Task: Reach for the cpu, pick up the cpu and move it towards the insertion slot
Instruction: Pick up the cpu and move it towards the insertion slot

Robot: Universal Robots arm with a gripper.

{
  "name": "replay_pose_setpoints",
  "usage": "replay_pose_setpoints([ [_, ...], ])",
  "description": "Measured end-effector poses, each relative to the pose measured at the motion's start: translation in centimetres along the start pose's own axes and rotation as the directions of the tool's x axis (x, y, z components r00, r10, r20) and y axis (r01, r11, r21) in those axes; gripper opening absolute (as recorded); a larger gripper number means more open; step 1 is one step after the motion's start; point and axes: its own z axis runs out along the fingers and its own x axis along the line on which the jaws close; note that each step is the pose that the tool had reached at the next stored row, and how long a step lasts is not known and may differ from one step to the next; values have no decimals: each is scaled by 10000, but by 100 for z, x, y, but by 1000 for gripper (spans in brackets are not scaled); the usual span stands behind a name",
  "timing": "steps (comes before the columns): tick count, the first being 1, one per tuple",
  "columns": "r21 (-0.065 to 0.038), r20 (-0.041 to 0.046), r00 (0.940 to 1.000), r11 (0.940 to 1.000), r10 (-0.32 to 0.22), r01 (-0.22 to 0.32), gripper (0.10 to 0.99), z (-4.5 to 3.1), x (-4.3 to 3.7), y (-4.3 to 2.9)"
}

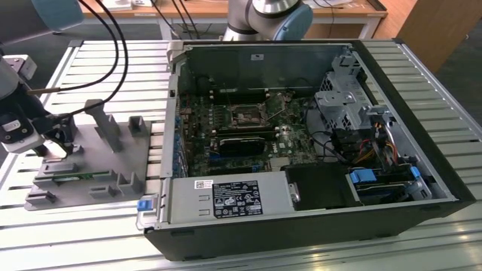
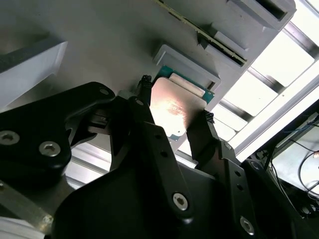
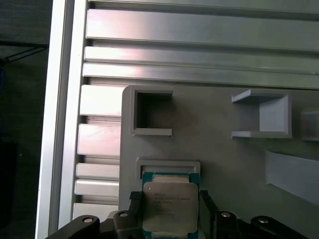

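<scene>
The hand [image 2: 175, 101] is closed on the small, flat, square, silver-topped cpu [image 3: 170, 204], which sits in the grey plastic fixture [image 3: 219, 164]. You have completed the reach. Lift and transfer to the silvery-framed square insertion slot [image 1: 245, 117], well apart, remain outstanding.

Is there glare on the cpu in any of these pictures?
In the second wrist view, a warm glare washes out the metal top of the cpu, and the table slats beyond are blown out white; in the first wrist view the cpu is evenly lit, without glare; in the exterior view the inside of the computer case is dim.
</scene>
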Motion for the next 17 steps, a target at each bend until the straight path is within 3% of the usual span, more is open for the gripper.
replay_pose_setpoints([
  [17, 1, 0, 10000, 10000, 0, 0, 537, -38, 0, 3],
])
